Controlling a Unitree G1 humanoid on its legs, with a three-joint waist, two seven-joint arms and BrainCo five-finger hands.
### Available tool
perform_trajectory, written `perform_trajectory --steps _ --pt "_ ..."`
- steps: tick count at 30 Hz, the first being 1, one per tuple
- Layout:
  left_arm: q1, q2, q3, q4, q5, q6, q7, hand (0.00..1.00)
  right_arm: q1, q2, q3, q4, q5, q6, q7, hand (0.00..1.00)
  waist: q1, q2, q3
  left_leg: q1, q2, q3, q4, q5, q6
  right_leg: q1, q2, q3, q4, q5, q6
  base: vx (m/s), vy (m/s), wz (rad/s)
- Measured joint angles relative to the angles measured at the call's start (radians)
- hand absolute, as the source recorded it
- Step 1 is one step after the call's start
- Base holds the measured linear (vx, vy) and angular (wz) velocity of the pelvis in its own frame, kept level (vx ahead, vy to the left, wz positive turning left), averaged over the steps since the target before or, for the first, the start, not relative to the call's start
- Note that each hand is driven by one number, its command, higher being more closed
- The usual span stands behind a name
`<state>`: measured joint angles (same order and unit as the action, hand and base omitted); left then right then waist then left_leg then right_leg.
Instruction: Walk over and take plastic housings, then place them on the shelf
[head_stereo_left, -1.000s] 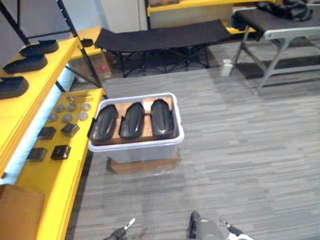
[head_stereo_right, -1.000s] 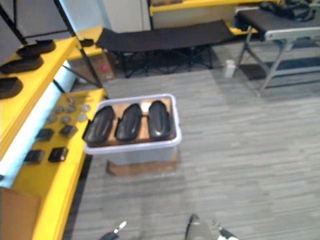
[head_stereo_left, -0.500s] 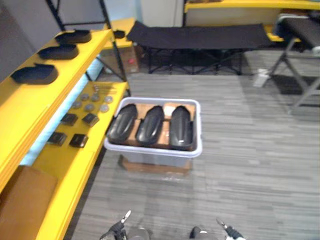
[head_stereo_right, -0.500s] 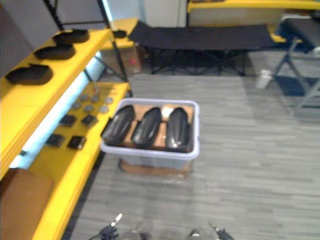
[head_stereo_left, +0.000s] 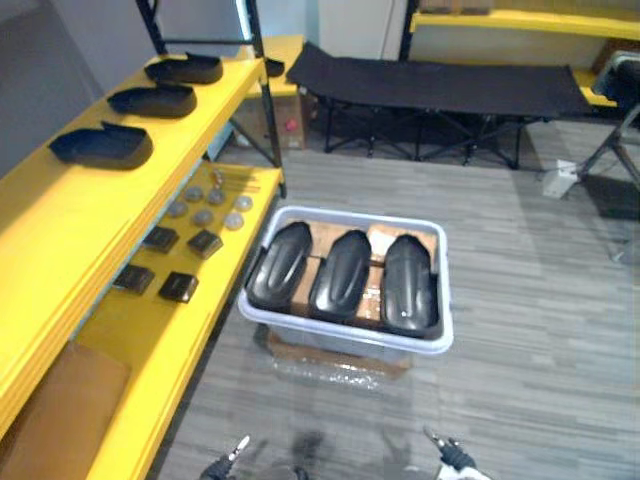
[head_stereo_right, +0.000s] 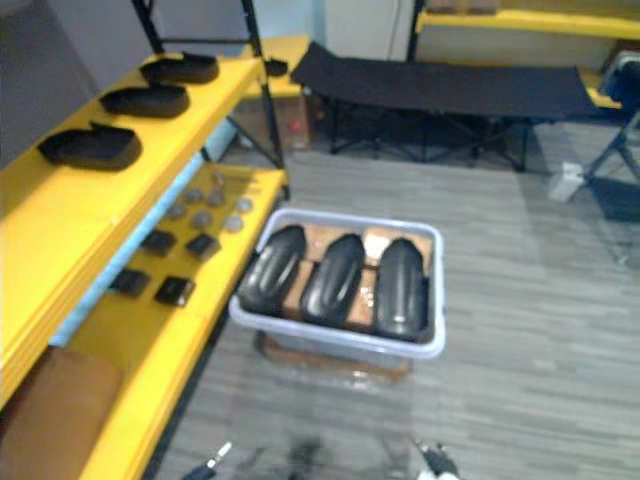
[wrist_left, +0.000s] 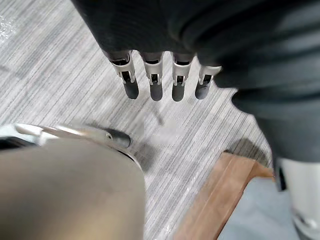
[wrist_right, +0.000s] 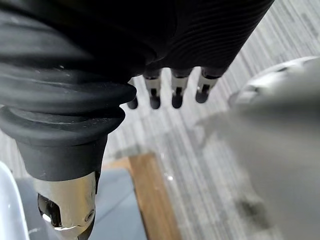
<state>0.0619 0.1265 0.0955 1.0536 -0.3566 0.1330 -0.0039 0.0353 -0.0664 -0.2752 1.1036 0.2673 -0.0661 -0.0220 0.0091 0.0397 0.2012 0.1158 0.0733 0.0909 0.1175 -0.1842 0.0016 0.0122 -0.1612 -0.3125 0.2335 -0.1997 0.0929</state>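
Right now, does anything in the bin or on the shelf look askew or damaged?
Nothing spilled or damaged. Three plastic housings lie side by side in the white bin; the leftmost housing is angled a little against the other two. The left hand and right hand hang open.

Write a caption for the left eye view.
Three black plastic housings lie side by side in a white plastic bin beside yellow shelving.

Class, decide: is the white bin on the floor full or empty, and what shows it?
Loaded, not empty: three black plastic housings lie side by side inside the bin, with brown cardboard showing between them.
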Motion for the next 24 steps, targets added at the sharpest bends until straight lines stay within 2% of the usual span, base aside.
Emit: perform_trajectory --steps 1,2,3,4,8,10,11,12,14,15,17,19,20,22,23,24 --pt "-0.001 0.014 -0.001 -0.001 0.0 0.0 -0.001 0.0 0.008 0.007 0.0 -0.001 -0.007 -0.003 -0.001 0.0 0.0 -0.026 -0.008 0.0 0.0 0.001 0.011 -0.001 -0.002 0.003 0.047 0.016 -0.145 0.088 -0.013 0.17 -0.069 0.18" --pt "-0.002 0.014 0.001 -0.002 -0.002 -0.001 -0.002 0.0 0.016 0.011 0.0 -0.001 -0.007 -0.004 -0.002 0.0 0.0 -0.052 -0.013 0.004 -0.015 0.0 0.022 -0.007 -0.013 0.001 0.049 0.018 -0.185 0.171 -0.012 0.21 -0.098 0.41" --pt "-0.01 0.001 -0.002 0.006 -0.004 -0.005 0.002 0.0 0.029 -0.001 0.0 0.002 -0.007 -0.004 -0.002 0.0 -0.007 -0.04 -0.023 0.019 -0.005 -0.008 0.032 -0.03 -0.045 0.016 0.065 0.022 -0.183 0.234 -0.018 0.25 -0.096 0.24" --pt "0.001 -0.025 -0.006 0.004 -0.013 -0.014 0.001 0.0 0.043 -0.015 0.0 0.002 -0.007 -0.003 -0.001 0.0 -0.003 -0.021 -0.041 0.025 0.003 0.002 0.03 -0.029 -0.045 0.024 0.075 0.026 -0.202 0.234 -0.018 0.24 -0.069 0.07" --pt "-0.012 -0.061 -0.002 0.015 -0.018 -0.022 0.002 0.0 0.035 -0.027 0.009 0.002 -0.014 0.01 0.025 0.0 -0.004 0.014 -0.05 0.025 0.0 0.027 0.04 -0.032 -0.049 0.054 0.079 0.046 -0.278 0.242 -0.022 0.18 -0.036 -0.26" --pt "-0.019 -0.055 0.001 0.025 -0.019 -0.025 0.002 0.0 0.036 -0.025 0.023 0.003 -0.035 0.013 0.035 0.0 0.0 -0.014 -0.033 0.002 -0.015 0.033 0.131 -0.05 -0.052 0.085 0.047 0.067 -0.278 0.242 -0.022 0.13 0.029 -0.2" --pt "-0.019 -0.054 -0.006 0.026 -0.016 -0.029 0.002 0.0 0.044 -0.026 0.024 0.005 -0.046 0.003 0.049 0.0 0.001 -0.016 -0.039 0.015 -0.025 0.035 0.042 -0.051 -0.057 0.1 0.037 0.069 -0.28 0.242 -0.022 0.08 0.023 -0.1" --pt "-0.019 -0.061 -0.03 0.026 -0.016 -0.03 0.002 0.0 0.049 -0.033 0.026 0.004 -0.047 -0.014 0.058 0.0 -0.007 0.001 -0.042 0.02 -0.013 0.031 -0.034 0.011 -0.065 0.107 0.049 0.066 -0.282 0.24 -0.019 0.09 0.043 -0.18" --pt "-0.02 -0.057 -0.041 0.024 -0.019 -0.032 0.004 0.0 0.052 -0.026 0.065 -0.006 -0.05 -0.062 0.086 0.0 0.002 -0.005 -0.05 0.025 -0.022 0.044 -0.042 -0.002 -0.061 0.111 0.043 0.071 -0.295 0.239 -0.004 0.08 0.098 -0.2" --pt "-0.021 -0.05 -0.042 0.013 -0.019 -0.031 0.012 0.0 0.059 -0.006 0.124 -0.06 -0.093 -0.131 0.106 0.0 0.0 -0.031 -0.044 0.023 -0.032 0.055 -0.039 -0.003 -0.061 0.108 0.033 0.071 -0.294 0.241 -0.001 0.04 0.081 -0.1" --pt "-0.02 -0.039 -0.043 -0.001 -0.017 -0.029 0.024 0.0 0.092 0.006 0.219 -0.159 -0.118 -0.174 0.133 0.0 0.0 -0.055 -0.043 0.02 -0.037 0.055 -0.039 -0.003 -0.06 0.104 0.029 0.07 -0.295 0.241 -0.001 0.04 0.05 -0.03" --pt "-0.02 -0.016 -0.063 -0.005 -0.014 -0.019 0.033 0.0 0.134 0.0 0.37 -0.341 -0.124 -0.166 0.244 0.0 0.001 -0.079 -0.056 0.007 -0.039 0.055 -0.035 -0.003 -0.06 0.091 0.027 0.068 -0.298 0.241 -0.001 0.06 0.019 0.04" --pt "-0.02 -0.015 -0.064 -0.006 -0.008 -0.019 0.033 0.0 0.132 -0.005 0.402 -0.369 -0.122 -0.156 0.285 0.0 0.001 -0.084 -0.06 0.006 -0.039 0.054 -0.035 -0.003 -0.06 0.091 0.027 0.066 -0.298 0.241 -0.001 0.04 0.005 0.09" --pt "-0.02 -0.009 -0.064 -0.013 0.014 -0.02 0.032 0.0 0.102 -0.037 0.544 -0.413 -0.12 -0.118 0.459 0.0 0.007 -0.087 -0.062 0.005 -0.039 0.052 -0.025 -0.003 -0.06 0.097 0.026 0.064 -0.298 0.241 -0.001 0.03 -0.001 0.05" --pt "-0.02 -0.01 -0.064 -0.014 0.015 -0.02 0.031 0.0 0.093 -0.049 0.585 -0.422 -0.113 -0.105 0.502 0.0 0.009 -0.087 -0.062 0.003 -0.039 0.052 -0.02 -0.003 -0.06 0.098 0.025 0.064 -0.298 0.241 -0.001 0.0 0.0 0.0" --pt "-0.02 -0.01 -0.063 -0.015 0.024 -0.021 0.03 0.0 0.074 -0.075 0.664 -0.44 -0.087 -0.071 0.59 0.0 0.011 -0.086 -0.061 0.005 -0.039 0.051 -0.017 -0.003 -0.06 0.103 0.023 0.063 -0.298 0.241 -0.001 0.01 -0.004 0.04"
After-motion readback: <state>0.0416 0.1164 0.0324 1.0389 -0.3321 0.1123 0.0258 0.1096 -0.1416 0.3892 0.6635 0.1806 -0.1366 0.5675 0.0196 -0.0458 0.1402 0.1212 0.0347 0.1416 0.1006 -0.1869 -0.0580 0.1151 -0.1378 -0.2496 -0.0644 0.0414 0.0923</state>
